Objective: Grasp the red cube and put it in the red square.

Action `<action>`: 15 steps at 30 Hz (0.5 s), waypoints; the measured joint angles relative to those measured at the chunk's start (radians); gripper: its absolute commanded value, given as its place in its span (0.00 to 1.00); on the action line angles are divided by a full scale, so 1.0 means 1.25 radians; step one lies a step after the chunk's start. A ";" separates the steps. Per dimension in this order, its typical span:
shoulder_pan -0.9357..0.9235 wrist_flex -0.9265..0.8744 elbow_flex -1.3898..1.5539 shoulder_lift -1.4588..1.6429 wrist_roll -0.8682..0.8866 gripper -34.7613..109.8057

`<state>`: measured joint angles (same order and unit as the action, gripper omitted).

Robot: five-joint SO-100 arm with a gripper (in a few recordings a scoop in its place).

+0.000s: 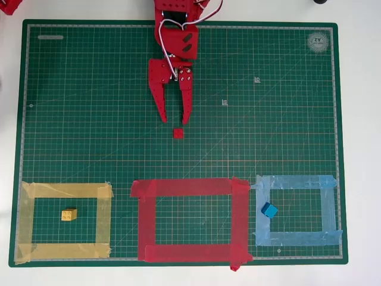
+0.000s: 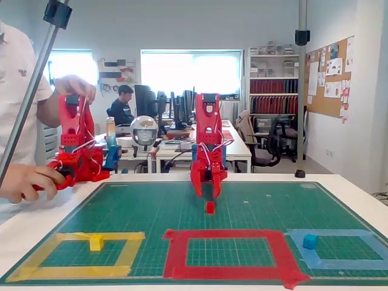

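Note:
The red cube (image 1: 178,133) (image 2: 210,207) is a tiny studded block lying on the green mat near its middle, outside all tape frames. My red gripper (image 1: 174,121) (image 2: 209,195) hangs just behind the cube, fingers spread open and pointing mostly forward and slightly down, nothing between them. In the overhead view the fingertips end a short way above the cube in the picture. The red square (image 1: 149,220) (image 2: 177,251) is a wide red tape frame at the mat's front middle, with nothing inside it.
A yellow tape frame (image 1: 105,220) (image 2: 130,251) at the front left holds a yellow block (image 1: 69,214) (image 2: 96,242). A light-blue tape frame (image 1: 328,205) (image 2: 357,263) at the front right holds a blue block (image 1: 269,210) (image 2: 310,241). The green mat (image 1: 268,119) lies on a white table.

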<state>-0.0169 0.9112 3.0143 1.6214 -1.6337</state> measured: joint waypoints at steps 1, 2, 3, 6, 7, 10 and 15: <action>0.006 0.000 -0.011 -0.012 0.000 0.36; 0.006 0.000 -0.018 -0.020 0.000 0.36; 0.006 0.000 -0.028 -0.031 0.000 0.36; 0.010 0.000 -0.055 -0.060 0.002 0.36; 0.015 0.000 -0.061 -0.072 0.002 0.36; 0.017 0.000 -0.079 -0.102 0.002 0.36; 0.020 0.000 -0.106 -0.137 0.002 0.36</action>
<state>0.0077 0.9112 2.8823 1.4496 -1.6306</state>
